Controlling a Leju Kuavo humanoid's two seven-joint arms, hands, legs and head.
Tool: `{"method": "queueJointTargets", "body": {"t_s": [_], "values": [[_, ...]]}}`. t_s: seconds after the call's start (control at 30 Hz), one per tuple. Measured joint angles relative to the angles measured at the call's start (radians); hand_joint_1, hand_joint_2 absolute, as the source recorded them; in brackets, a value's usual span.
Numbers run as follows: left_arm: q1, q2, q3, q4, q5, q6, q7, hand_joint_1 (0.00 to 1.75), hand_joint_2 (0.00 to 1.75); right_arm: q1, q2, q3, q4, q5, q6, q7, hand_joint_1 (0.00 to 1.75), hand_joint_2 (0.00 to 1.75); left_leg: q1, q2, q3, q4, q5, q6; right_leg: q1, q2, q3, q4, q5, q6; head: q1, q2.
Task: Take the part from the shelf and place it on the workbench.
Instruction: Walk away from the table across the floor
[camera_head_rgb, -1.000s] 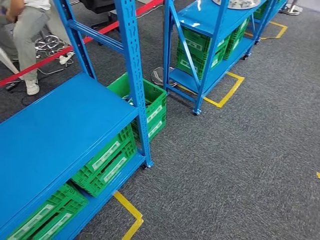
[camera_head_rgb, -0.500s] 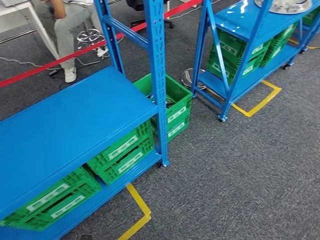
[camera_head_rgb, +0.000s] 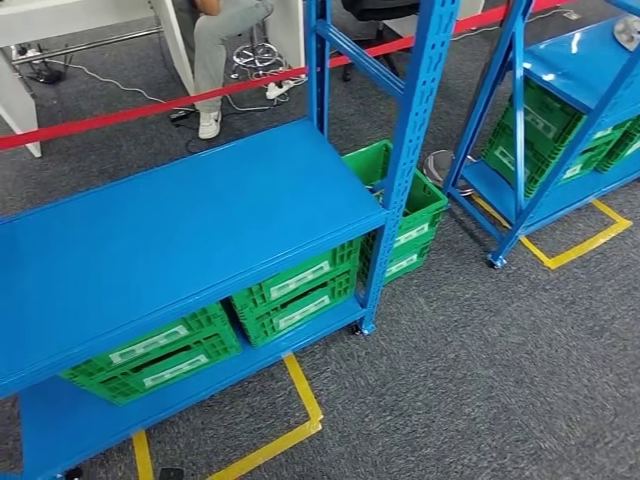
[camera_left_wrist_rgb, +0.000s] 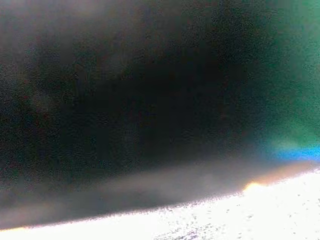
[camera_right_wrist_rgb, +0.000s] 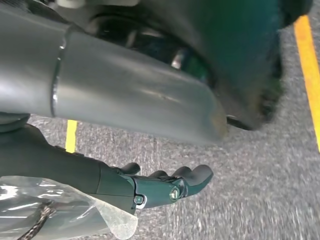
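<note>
A blue shelf (camera_head_rgb: 173, 230) stands in front of me in the head view, its wide middle board bare. A second blue shelf (camera_head_rgb: 573, 70) stands at the far right, and a silver metal part (camera_head_rgb: 628, 32) lies on its top board, cut by the picture's edge. My right hand (camera_right_wrist_rgb: 166, 187) hangs over the grey carpet with its dark fingers stretched out and nothing between them. A clear plastic film (camera_right_wrist_rgb: 75, 210) lies close to the wrist end of that hand. The left wrist view is a dark blur.
Green crates (camera_head_rgb: 298, 290) (camera_head_rgb: 155, 350) sit on the near shelf's bottom board, and another (camera_head_rgb: 407, 215) stands behind its post. Yellow tape (camera_head_rgb: 302, 400) marks the carpet. Beyond a red barrier strip (camera_head_rgb: 151, 103), a seated person's leg (camera_head_rgb: 219, 50) shows by a white table (camera_head_rgb: 45, 15).
The whole picture has slid to the right, so the camera has turned left. The near shelf now fills the middle and the second shelf sits at the right edge.
</note>
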Motion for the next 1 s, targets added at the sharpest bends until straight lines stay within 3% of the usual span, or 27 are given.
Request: {"method": "queueJointTargets", "body": {"t_s": [0.03, 0.07, 0.1, 0.13, 0.2, 0.27, 0.3, 0.33, 0.4, 0.47, 0.53, 0.57, 0.6, 0.67, 0.73, 0.8, 0.87, 0.93, 1.0], "values": [[0.0, 0.0, 0.0, 0.0, -0.001, 0.0, 0.0, 0.0, 0.0, 0.002, 0.0, 0.0, 0.0, 0.0, 0.0, 0.0, 0.0, 0.0, 0.0, -0.012, -0.007, 0.001, 0.005, 0.0, 0.0, 0.006, -0.019, 0.055, -0.023, 0.001, 0.001, 0.0], [0.001, 0.0, 0.0, 0.0, -0.001, 0.0, 0.0, 0.0, 0.0, 0.002, 0.0, 0.0, 0.0, 0.0, 0.0, 0.0, 0.0, 0.0, -0.001, -0.025, -0.013, 0.001, 0.01, -0.001, -0.001, 0.008, -0.026, 0.081, -0.026, 0.002, 0.001, 0.0], [0.002, 0.0, 0.001, 0.0, -0.002, 0.0, 0.0, 0.0, 0.0, 0.003, 0.0, 0.0, 0.0, 0.001, 0.0, 0.0, 0.0, 0.0, 0.0, -0.038, -0.017, 0.002, 0.015, -0.004, -0.002, 0.01, -0.014, 0.067, -0.009, 0.002, 0.001, 0.0], [0.002, 0.0, 0.001, 0.0, -0.003, 0.0, 0.0, 0.0, 0.0, 0.003, 0.0, 0.0, 0.0, 0.001, 0.0, 0.0, 0.0, 0.0, 0.0, -0.051, -0.021, 0.002, 0.019, -0.007, -0.004, 0.015, 0.017, 0.015, 0.023, 0.002, 0.001, 0.0], [0.001, 0.0, 0.001, 0.0, -0.005, 0.0, 0.0, 0.0, 0.0, 0.002, 0.0, 0.0, 0.0, 0.001, 0.0, -0.001, 0.0, 0.0, 0.001, -0.077, -0.029, 0.007, 0.025, -0.016, -0.011, 0.06, 0.102, -0.13, 0.079, 0.001, 0.001, 0.0], [-0.001, 0.0, 0.001, 0.0, -0.007, 0.0, 0.0, 0.0, 0.0, 0.002, 0.001, 0.0, 0.0, 0.002, 0.001, -0.002, 0.0, 0.0, 0.0, -0.1, -0.04, 0.014, 0.034, -0.028, -0.014, 0.097, 0.144, -0.208, 0.095, -0.001, 0.001, 0.0], [-0.001, 0.0, 0.001, 0.0, -0.007, 0.0, 0.0, 0.0, 0.0, 0.002, 0.001, 0.0, 0.0, 0.002, 0.001, -0.003, 0.0, 0.0, 0.0, -0.112, -0.045, 0.016, 0.039, -0.035, -0.013, 0.096, 0.144, -0.213, 0.094, -0.004, 0.001, 0.0], [0.001, 0.001, 0.001, 0.0, -0.007, 0.0, 0.0, 0.0, 0.0, 0.002, 0.002, 0.0, -0.001, 0.002, 0.001, -0.003, 0.0, 0.0, 0.001, -0.122, -0.05, 0.017, 0.044, -0.041, -0.013, 0.082, 0.137, -0.214, 0.096, -0.01, 0.001, 0.0], [0.005, 0.001, 0.002, 0.0, -0.007, 0.0, 0.001, 0.0, 0.0, 0.002, 0.003, 0.0, -0.001, 0.002, 0.001, -0.003, 0.0, 0.0, 0.001, -0.096, -0.063, 0.037, 0.024, -0.05, -0.013, 0.053, 0.128, -0.217, 0.103, -0.025, -0.002, 0.0], [0.005, 0.0, 0.002, 0.0, -0.008, 0.0, 0.001, 0.0, 0.0, 0.004, 0.004, 0.0, -0.001, 0.002, 0.001, -0.003, 0.0, 0.0, 0.002, -0.039, -0.098, 0.128, -0.05, -0.058, -0.011, 0.02, 0.118, -0.218, 0.111, -0.038, -0.008, 0.0], [0.002, 0.0, 0.002, 0.0, -0.008, 0.0, 0.001, 0.0, 0.0, 0.009, 0.004, -0.001, -0.001, 0.002, 0.001, -0.003, 0.0, 0.0, 0.006, -0.014, -0.14, 0.265, -0.13, -0.066, -0.007, -0.016, 0.109, -0.217, 0.116, -0.042, -0.01, 0.0], [0.003, 0.0, 0.002, 0.0, -0.008, 0.0, 0.001, 0.0, 0.0, 0.011, 0.003, -0.001, -0.001, 0.002, 0.001, -0.003, 0.0, 0.0, 0.009, -0.011, -0.146, 0.308, -0.146, -0.068, -0.005, -0.034, 0.105, -0.216, 0.118, -0.042, -0.01, 0.0], [0.005, 0.0, 0.002, 0.0, -0.008, 0.0, 0.001, 0.0, 0.0, 0.011, 0.003, -0.001, -0.002, 0.002, 0.001, -0.003, 0.0, 0.0, 0.01, -0.009, -0.133, 0.312, -0.141, -0.069, -0.004, -0.05, 0.104, -0.216, 0.119, -0.042, -0.01, 0.0], [0.007, 0.001, 0.002, 0.0, -0.008, 0.0, 0.001, 0.0, 0.0, 0.008, 0.004, -0.001, -0.002, 0.002, 0.001, -0.003, 0.0, 0.0, 0.011, 0.006, -0.056, 0.205, -0.086, -0.066, -0.003, -0.077, 0.108, -0.213, 0.12, -0.041, -0.01, 0.0], [0.006, 0.002, 0.002, 0.0, -0.008, 0.0, 0.001, 0.0, 0.0, 0.006, 0.004, -0.001, -0.002, 0.002, 0.001, -0.003, 0.0, 0.0, 0.003, 0.05, 0.023, 0.071, -0.043, -0.054, 0.0, -0.098, 0.108, -0.211, 0.121, -0.036, -0.01, 0.0], [0.006, 0.002, 0.002, 0.0, -0.01, 0.0, 0.0, 0.0, 0.0, 0.004, 0.004, -0.001, -0.002, 0.002, 0.002, -0.003, 0.0, 0.0, -0.006, 0.075, 0.045, 0.018, -0.04, -0.039, 0.004, -0.117, 0.106, -0.21, 0.124, -0.028, -0.009, 0.0], [0.007, 0.002, 0.002, 0.0, -0.012, 0.001, 0.0, 0.0, 0.0, 0.0, 0.005, -0.001, -0.002, 0.003, 0.004, -0.003, 0.0, 0.0, -0.004, 0.057, 0.04, 0.005, -0.038, -0.025, 0.004, -0.126, 0.106, -0.209, 0.123, -0.016, -0.009, 0.0], [0.006, 0.002, 0.003, 0.0, -0.014, 0.002, 0.0, 0.0, 0.0, -0.002, 0.005, -0.002, -0.004, 0.004, 0.004, -0.005, 0.0, 0.0, 0.001, 0.034, 0.037, -0.006, -0.03, -0.01, 0.001, -0.077, 0.087, -0.171, 0.094, -0.005, -0.007, 0.0], [0.002, 0.0, 0.003, 0.0, -0.016, 0.003, -0.001, 0.0, 0.0, 0.001, 0.005, -0.004, -0.004, 0.004, 0.005, -0.005, 0.0, 0.0, 0.002, 0.01, 0.031, -0.009, -0.021, 0.0, -0.002, -0.01, 0.03, -0.048, 0.029, 0.0, -0.003, 0.0]]}}
